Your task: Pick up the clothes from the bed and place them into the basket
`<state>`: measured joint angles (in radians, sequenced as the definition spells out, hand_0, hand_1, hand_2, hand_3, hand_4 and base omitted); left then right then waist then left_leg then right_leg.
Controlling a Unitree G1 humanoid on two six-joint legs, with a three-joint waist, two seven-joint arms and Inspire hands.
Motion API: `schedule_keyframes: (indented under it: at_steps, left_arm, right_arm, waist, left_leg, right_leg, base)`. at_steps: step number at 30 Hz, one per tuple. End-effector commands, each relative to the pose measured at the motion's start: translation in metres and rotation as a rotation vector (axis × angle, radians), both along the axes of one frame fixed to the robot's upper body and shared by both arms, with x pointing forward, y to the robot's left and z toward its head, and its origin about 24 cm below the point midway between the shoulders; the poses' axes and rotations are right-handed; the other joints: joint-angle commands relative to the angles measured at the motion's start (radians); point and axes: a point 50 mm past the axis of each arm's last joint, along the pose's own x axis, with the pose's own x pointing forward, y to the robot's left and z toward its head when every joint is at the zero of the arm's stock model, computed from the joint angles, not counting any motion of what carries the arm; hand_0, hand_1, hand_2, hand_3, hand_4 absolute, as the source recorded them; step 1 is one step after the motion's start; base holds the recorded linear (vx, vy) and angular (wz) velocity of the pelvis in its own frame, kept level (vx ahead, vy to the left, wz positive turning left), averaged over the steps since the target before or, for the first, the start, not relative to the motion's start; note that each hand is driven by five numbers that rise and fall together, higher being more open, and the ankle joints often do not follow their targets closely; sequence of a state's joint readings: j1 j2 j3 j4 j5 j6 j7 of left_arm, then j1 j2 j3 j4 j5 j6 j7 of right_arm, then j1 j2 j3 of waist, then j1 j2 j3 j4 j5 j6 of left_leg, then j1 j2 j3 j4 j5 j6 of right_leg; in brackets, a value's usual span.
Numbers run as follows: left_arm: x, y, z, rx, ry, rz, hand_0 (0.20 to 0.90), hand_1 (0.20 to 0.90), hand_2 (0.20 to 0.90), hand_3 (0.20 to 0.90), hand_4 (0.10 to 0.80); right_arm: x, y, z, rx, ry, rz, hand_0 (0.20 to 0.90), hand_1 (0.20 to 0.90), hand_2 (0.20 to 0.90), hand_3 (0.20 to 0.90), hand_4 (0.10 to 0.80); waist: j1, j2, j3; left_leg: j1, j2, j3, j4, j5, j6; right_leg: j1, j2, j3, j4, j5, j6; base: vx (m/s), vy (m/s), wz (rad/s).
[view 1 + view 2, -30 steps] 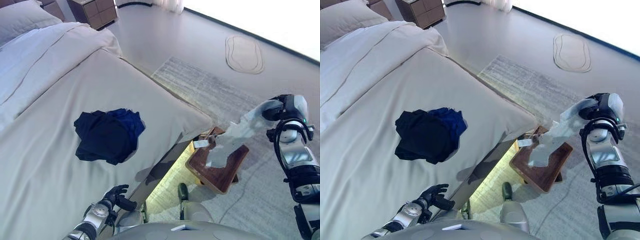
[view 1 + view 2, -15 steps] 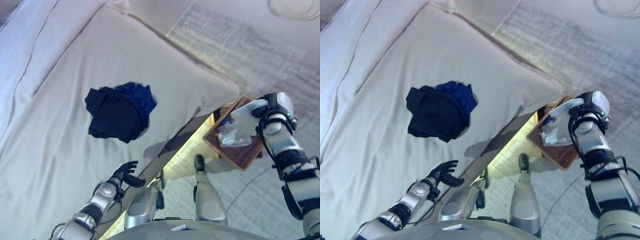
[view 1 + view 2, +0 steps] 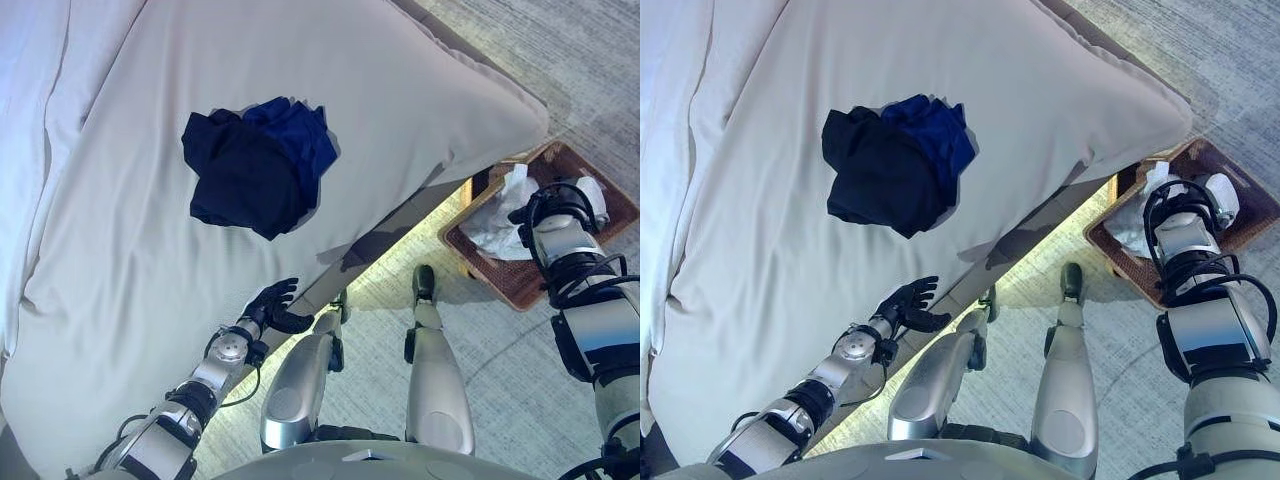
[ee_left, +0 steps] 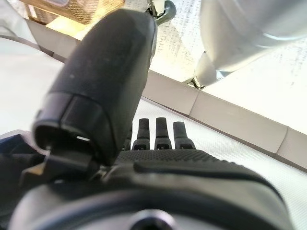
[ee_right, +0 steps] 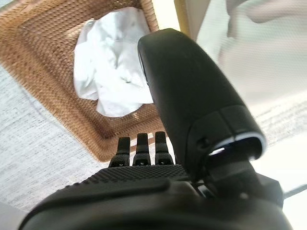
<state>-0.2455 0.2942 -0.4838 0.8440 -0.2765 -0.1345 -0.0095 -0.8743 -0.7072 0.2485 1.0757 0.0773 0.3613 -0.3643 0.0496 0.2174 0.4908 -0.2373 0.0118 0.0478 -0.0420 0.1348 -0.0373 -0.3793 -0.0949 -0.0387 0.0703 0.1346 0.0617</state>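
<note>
A heap of dark navy and blue clothes (image 3: 258, 165) lies on the white bed (image 3: 120, 260), well in from its near edge. A brown wicker basket (image 3: 512, 287) stands on the floor past the bed's corner, with a white cloth (image 3: 497, 220) inside. My right hand (image 3: 570, 197) hangs over the basket, open and empty; its wrist view shows straight fingers (image 5: 139, 146) above the basket (image 5: 57, 110) and the white cloth (image 5: 112, 72). My left hand (image 3: 275, 305) is open and empty at the bed's near edge, short of the dark clothes, with its fingers (image 4: 156, 132) straight.
A grey rug (image 3: 570, 60) covers the floor around the basket. The bed's side panel (image 4: 230, 115) runs along the near edge, with a lit gap under the bed (image 3: 400, 250). The bed's corner (image 3: 510, 110) overhangs next to the basket.
The white cloth has left my right hand and now lies in the basket; that hand has come lower over it. The camera has tilted down. My left hand stays by the bed edge.
</note>
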Motion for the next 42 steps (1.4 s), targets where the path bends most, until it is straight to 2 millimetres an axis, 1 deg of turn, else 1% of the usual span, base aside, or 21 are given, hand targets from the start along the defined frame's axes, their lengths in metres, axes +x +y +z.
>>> schedule_keyframes:
  at_steps: [1, 3, 4, 5, 6, 7, 8, 9, 11, 13, 14, 15, 17, 21, 24, 25, 27, 30, 34, 38, 42]
  left_arm:
    - [-0.01, 0.026, 0.001, 0.038, -0.012, 0.049, 0.9, 0.9, 0.9, 0.9, 0.8]
    - [-0.012, 0.031, 0.0, 0.041, 0.001, 0.082, 0.9, 0.9, 0.9, 0.9, 0.8]
    - [-0.013, 0.031, -0.001, 0.04, 0.002, 0.088, 0.9, 0.9, 0.9, 0.9, 0.8]
    - [-0.016, 0.032, -0.004, 0.044, 0.018, 0.107, 0.9, 0.9, 0.9, 0.9, 0.8]
    - [-0.017, 0.032, -0.005, 0.045, 0.021, 0.11, 0.9, 0.9, 0.9, 0.9, 0.8]
    - [-0.017, 0.033, -0.007, 0.048, 0.03, 0.12, 0.9, 0.9, 0.9, 0.9, 0.8]
    - [-0.018, 0.034, -0.009, 0.052, 0.049, 0.137, 0.9, 0.9, 0.9, 0.9, 0.8]
    - [-0.018, 0.035, -0.011, 0.058, 0.059, 0.142, 0.9, 0.9, 0.9, 0.9, 0.8]
    - [-0.019, 0.039, -0.013, 0.074, 0.083, 0.154, 0.9, 0.9, 0.9, 0.9, 0.8]
    - [-0.024, 0.04, -0.018, 0.084, 0.107, 0.162, 0.9, 0.9, 0.9, 0.9, 0.8]
    - [-0.029, 0.041, -0.021, 0.088, 0.122, 0.161, 0.9, 0.9, 0.9, 0.9, 0.8]
    - [-0.031, 0.041, -0.022, 0.089, 0.127, 0.16, 0.9, 0.9, 0.9, 0.9, 0.8]
    - [-0.041, 0.041, -0.029, 0.106, 0.156, 0.144, 0.9, 0.9, 0.9, 0.9, 0.8]
    - [-0.048, 0.045, -0.033, 0.12, 0.189, 0.145, 0.9, 0.9, 0.9, 0.9, 0.8]
    - [-0.05, 0.048, -0.034, 0.118, 0.199, 0.149, 0.9, 0.9, 0.9, 0.9, 0.8]
    - [-0.052, 0.052, -0.034, 0.126, 0.207, 0.156, 0.9, 0.9, 0.9, 0.9, 0.8]
    - [-0.056, 0.059, -0.035, 0.146, 0.218, 0.163, 0.9, 0.9, 0.9, 0.9, 0.8]
    - [-0.065, 0.077, -0.038, 0.177, 0.258, 0.221, 0.9, 0.9, 0.9, 0.9, 0.8]
    - [-0.073, 0.095, -0.038, 0.206, 0.282, 0.271, 0.9, 0.9, 0.9, 0.9, 0.8]
    - [-0.073, 0.094, -0.038, 0.181, 0.264, 0.286, 0.9, 0.9, 0.9, 0.9, 0.8]
    - [-0.072, 0.09, -0.037, 0.152, 0.244, 0.286, 0.9, 0.9, 0.9, 0.9, 0.8]
  right_arm:
    - [-0.013, -0.034, 0.084, -0.279, -0.22, -0.115, 0.9, 0.9, 0.9, 0.9, 0.8]
    - [-0.022, -0.032, 0.107, -0.392, -0.365, -0.157, 0.9, 0.9, 0.9, 0.9, 0.8]
    - [-0.023, -0.031, 0.11, -0.414, -0.4, -0.162, 0.9, 0.9, 0.9, 0.9, 0.8]
    - [-0.027, -0.017, 0.128, -0.51, -0.544, -0.143, 0.9, 0.9, 0.9, 0.9, 0.8]
    - [-0.028, -0.014, 0.131, -0.534, -0.58, -0.132, 0.9, 0.9, 0.9, 0.9, 0.8]
    - [-0.03, 0.002, 0.146, -0.578, -0.684, -0.081, 0.9, 0.9, 0.9, 0.9, 0.8]
    - [-0.033, 0.041, 0.165, -0.63, -0.82, 0.07, 0.9, 0.9, 0.9, 0.9, 0.8]
    - [-0.034, 0.057, 0.169, -0.676, -0.846, 0.16, 0.9, 0.9, 0.9, 0.9, 0.8]
    - [-0.027, 0.082, 0.165, -0.673, -0.815, 0.351, 0.9, 0.9, 0.9, 0.9, 0.8]
    - [-0.017, 0.093, 0.155, -0.666, -0.73, 0.493, 0.9, 0.9, 0.9, 0.9, 0.8]
    - [-0.01, 0.097, 0.146, -0.669, -0.662, 0.561, 0.9, 0.9, 0.9, 0.9, 0.8]
    - [-0.007, 0.098, 0.143, -0.672, -0.64, 0.583, 0.9, 0.9, 0.9, 0.9, 0.8]
    - [0.006, 0.104, 0.125, -0.644, -0.53, 0.67, 0.9, 0.9, 0.9, 0.9, 0.8]
    - [0.019, 0.126, 0.111, -0.6, -0.445, 0.802, 0.9, 0.9, 0.9, 0.9, 0.8]
    - [0.028, 0.134, 0.104, -0.528, -0.417, 0.812, 0.9, 0.9, 0.9, 0.9, 0.8]
    - [0.033, 0.137, 0.099, -0.479, -0.419, 0.8, 0.9, 0.9, 0.9, 0.9, 0.8]
    - [0.04, 0.14, 0.096, -0.427, -0.417, 0.779, 0.9, 0.9, 0.9, 0.9, 0.8]
    - [0.049, 0.146, 0.095, -0.366, -0.436, 0.738, 0.9, 0.9, 0.9, 0.9, 0.8]
    - [0.058, 0.146, 0.099, -0.315, -0.447, 0.664, 0.9, 0.9, 0.9, 0.9, 0.8]
    - [0.063, 0.15, 0.103, -0.31, -0.449, 0.631, 0.9, 0.9, 0.9, 0.9, 0.8]
    - [0.066, 0.16, 0.102, -0.36, -0.401, 0.684, 0.9, 0.9, 0.9, 0.9, 0.8]
  waist:
    - [-0.022, -0.037, 0.027]
    - [-0.033, -0.064, 0.021]
    - [-0.035, -0.068, 0.018]
    - [-0.043, -0.086, 0.01]
    - [-0.044, -0.089, 0.006]
    - [-0.048, -0.101, -0.002]
    - [-0.051, -0.122, -0.019]
    - [-0.049, -0.134, -0.028]
    - [-0.037, -0.162, -0.051]
    - [-0.016, -0.182, -0.074]
    - [0.001, -0.192, -0.085]
    - [0.006, -0.194, -0.088]
    - [0.045, -0.206, -0.108]
    - [0.105, -0.221, -0.115]
    - [0.147, -0.232, -0.106]
    - [0.178, -0.241, -0.097]
    - [0.21, -0.251, -0.087]
    - [0.262, -0.267, -0.074]
    - [0.323, -0.27, -0.054]
    - [0.37, -0.261, -0.037]
    - [0.4, -0.26, -0.021]
  left_leg:
    - [-0.034, -0.013, -0.097, 0.082, -0.05, -0.003]
    - [-0.012, -0.008, -0.093, 0.084, -0.061, -0.003]
    - [-0.009, -0.007, -0.093, 0.084, -0.063, -0.003]
    - [0.013, -0.007, -0.091, 0.086, -0.076, -0.001]
    - [0.013, -0.007, -0.091, 0.085, -0.074, -0.001]
    - [0.022, -0.008, -0.089, 0.088, -0.081, 0.0]
    - [0.034, -0.011, -0.086, 0.095, -0.091, 0.002]
    - [0.038, -0.014, -0.086, 0.1, -0.096, 0.004]
    - [0.046, -0.023, -0.088, 0.115, -0.111, 0.008]
    - [0.057, -0.031, -0.096, 0.127, -0.123, 0.012]
    - [0.067, -0.036, -0.103, 0.126, -0.124, 0.015]
    - [0.071, -0.037, -0.106, 0.125, -0.125, 0.015]
    - [0.097, -0.041, -0.124, 0.109, -0.123, 0.018]
    - [0.107, -0.059, -0.156, 0.108, -0.125, 0.029]
    - [0.093, -0.072, -0.177, 0.134, -0.133, 0.037]
    - [0.086, -0.079, -0.193, 0.143, -0.137, 0.044]
    - [0.081, -0.084, -0.211, 0.146, -0.138, 0.048]
    - [0.066, -0.088, -0.237, 0.144, -0.134, 0.052]
    - [0.036, -0.092, -0.271, 0.14, -0.123, 0.052]
    - [0.002, -0.1, -0.299, 0.123, -0.103, 0.05]
    - [-0.022, -0.103, -0.314, 0.111, -0.089, 0.046]
  right_leg:
    - [0.016, 0.019, -0.078, 0.173, -0.165, -0.057]
    - [0.041, 0.022, -0.079, 0.165, -0.163, -0.054]
    - [0.045, 0.022, -0.079, 0.162, -0.162, -0.054]
    - [0.072, 0.024, -0.077, 0.154, -0.165, -0.051]
    - [0.074, 0.025, -0.077, 0.146, -0.159, -0.05]
    - [0.085, 0.024, -0.075, 0.138, -0.155, -0.046]
    - [0.102, 0.021, -0.072, 0.124, -0.147, -0.037]
    - [0.11, 0.018, -0.073, 0.116, -0.144, -0.034]
    - [0.134, 0.012, -0.077, 0.099, -0.138, -0.029]
    - [0.162, 0.005, -0.083, 0.083, -0.136, -0.027]
    - [0.186, 0.001, -0.093, 0.071, -0.134, -0.026]
    - [0.194, 0.0, -0.096, 0.067, -0.133, -0.025]
    - [0.237, -0.009, -0.124, 0.047, -0.13, -0.019]
    - [0.267, -0.032, -0.165, 0.041, -0.128, -0.009]
    - [0.276, -0.047, -0.19, 0.044, -0.124, -0.004]
    - [0.284, -0.053, -0.209, 0.041, -0.119, 0.001]
    - [0.295, -0.057, -0.229, 0.033, -0.111, 0.008]
    - [0.305, -0.066, -0.259, 0.025, -0.097, 0.021]
    - [0.306, -0.075, -0.293, 0.03, -0.095, 0.026]
    - [0.293, -0.084, -0.328, 0.027, -0.09, 0.032]
    - [0.282, -0.087, -0.35, 0.021, -0.089, 0.04]
  base:
    - [0.0, 0.0, 0.0]
    - [0.02, 0.033, 0.01]
    - [0.076, 0.049, 0.03]
    - [0.069, 0.043, 0.05]
    - [0.083, 0.064, 0.07]
    - [0.056, 0.106, 0.1]
    - [0.068, 0.13, 0.08]
    - [0.059, 0.139, 0.07]
    - [0.06, 0.097, 0.02]
    - [0.097, 0.111, 0.07]
    - [0.088, 0.113, 0.08]
    - [0.099, 0.095, 0.1]
    - [0.136, 0.125, 0.35]
    - [0.089, 0.167, 0.42]
    - [0.059, 0.123, 0.43]
    - [0.062, 0.062, 0.53]
    - [0.067, 0.033, 0.56]
    - [0.062, 0.033, 0.47]
    - [0.043, 0.04, 0.38]
    - [0.019, 0.047, 0.37]
    - [0.017, 0.032, 0.28]
